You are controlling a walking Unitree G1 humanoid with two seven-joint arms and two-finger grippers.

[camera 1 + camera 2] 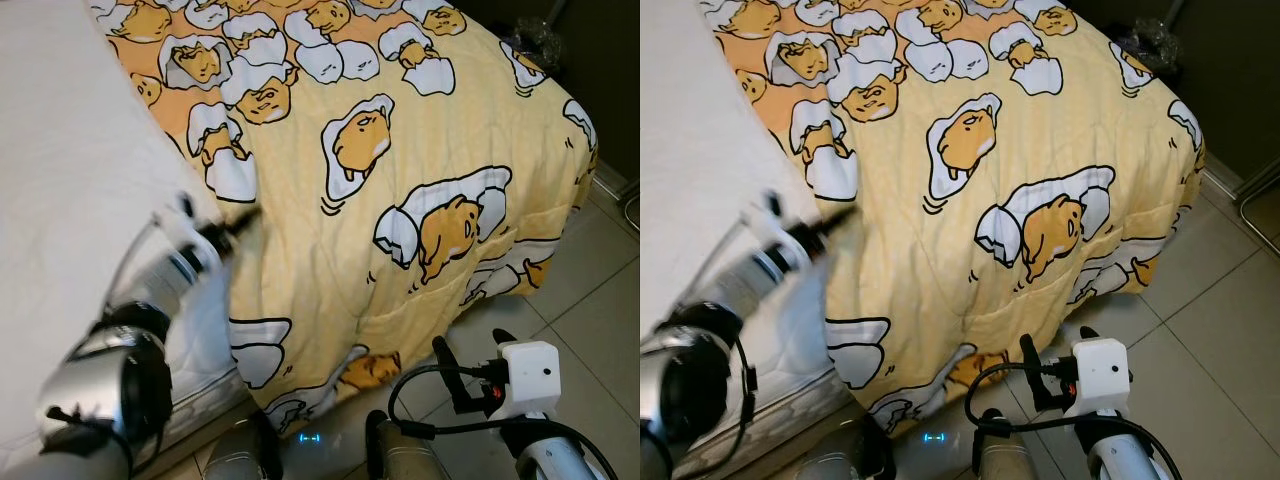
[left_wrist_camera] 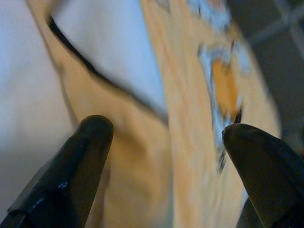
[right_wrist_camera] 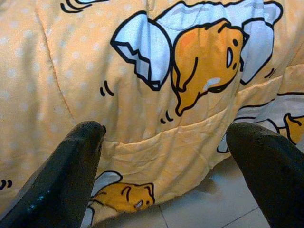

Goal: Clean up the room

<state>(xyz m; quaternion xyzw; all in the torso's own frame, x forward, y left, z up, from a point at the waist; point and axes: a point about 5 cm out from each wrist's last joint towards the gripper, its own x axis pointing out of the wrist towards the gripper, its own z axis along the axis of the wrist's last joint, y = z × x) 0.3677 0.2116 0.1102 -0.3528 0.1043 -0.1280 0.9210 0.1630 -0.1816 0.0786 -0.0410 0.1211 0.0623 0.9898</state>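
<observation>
A yellow blanket (image 1: 400,150) printed with cartoon egg figures covers the bed and hangs over its foot toward the floor. My left gripper (image 1: 240,222) reaches out to the blanket's side edge, where it meets the bare white mattress (image 1: 70,200). In the left wrist view the gripper (image 2: 166,128) is open, with the blanket's edge (image 2: 137,142) between the fingers, blurred. My right gripper (image 1: 470,345) is well above the floor, open (image 3: 166,130), and points at the hanging part of the blanket (image 3: 156,71) without touching it.
Light floor tiles (image 1: 590,300) lie to the right of the bed. A crinkled clear plastic bag (image 1: 540,40) sits in the dark corner behind the bed. A metal frame (image 1: 630,200) stands at the right edge.
</observation>
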